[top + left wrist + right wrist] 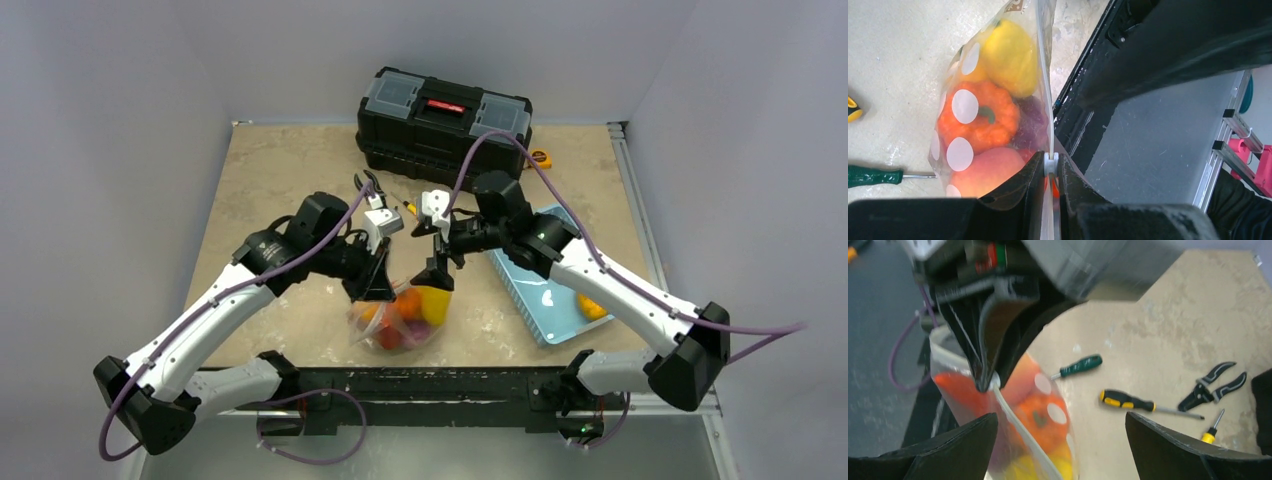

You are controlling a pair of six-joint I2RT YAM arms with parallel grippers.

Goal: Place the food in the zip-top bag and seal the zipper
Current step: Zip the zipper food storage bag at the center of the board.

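Left wrist: left end effector (1050, 172) clamped on zip-top bag (998, 55).

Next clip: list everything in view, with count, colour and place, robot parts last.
zip-top bag: one, clear with white dots, near table edge
food in the bag: at least four, yellow, orange, peach, purple
food in the basket: one, yellow-orange
basket: one, light blue, right side
toolbox: one, black, far edge
green-handled screwdriver: one, mid-table
yellow-handled screwdrivers: two, mid-table
pliers: one, black, mid-table
small yellow object: one, right of toolbox, unidentifiable
left gripper: black, clamped on the bag's top edge
right gripper: black, open beside the bag
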